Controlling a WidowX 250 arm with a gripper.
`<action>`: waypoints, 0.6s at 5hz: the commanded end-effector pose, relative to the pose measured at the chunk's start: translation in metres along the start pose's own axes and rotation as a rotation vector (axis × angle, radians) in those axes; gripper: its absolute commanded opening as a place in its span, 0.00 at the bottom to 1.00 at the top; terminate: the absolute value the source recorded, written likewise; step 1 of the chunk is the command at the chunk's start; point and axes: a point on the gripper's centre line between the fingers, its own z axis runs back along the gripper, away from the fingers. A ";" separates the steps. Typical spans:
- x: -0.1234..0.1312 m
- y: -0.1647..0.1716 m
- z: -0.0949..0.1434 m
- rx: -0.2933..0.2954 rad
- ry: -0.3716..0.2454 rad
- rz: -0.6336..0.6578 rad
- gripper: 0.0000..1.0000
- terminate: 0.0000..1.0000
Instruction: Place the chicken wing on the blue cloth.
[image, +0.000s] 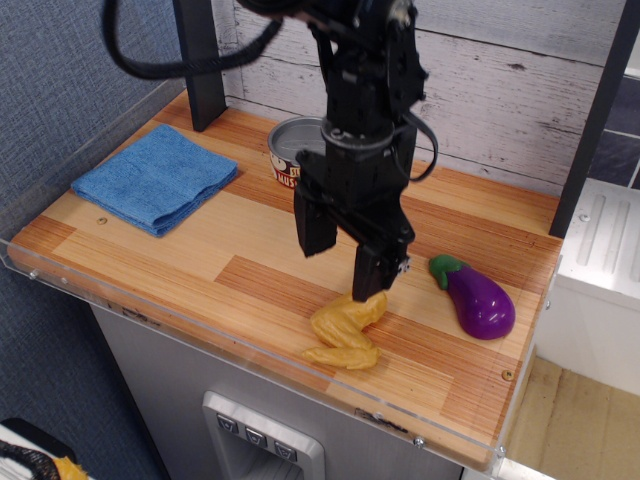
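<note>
While the wing (346, 329) is lying near the counter's (250, 262) front edge, the gripper (342, 256) is hanging just above it, jaws apart; the cloth (152, 177) is lying far left.

Bright, even light; soft shadows, sharp focus, slight blur at the arm's top.

A mock kitchen test rig: wood-look surface (250, 260) against whitewashed plank wall (480, 80), toy eggplant (478, 300), mushroom tin (285, 150), grey cabinet (180, 380) beneath.
</note>
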 end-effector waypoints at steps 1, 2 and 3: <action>0.005 -0.019 -0.007 0.040 0.007 -0.075 1.00 0.00; 0.007 -0.021 -0.009 0.034 0.036 -0.118 1.00 0.00; 0.010 -0.020 -0.021 0.063 0.080 -0.132 1.00 0.00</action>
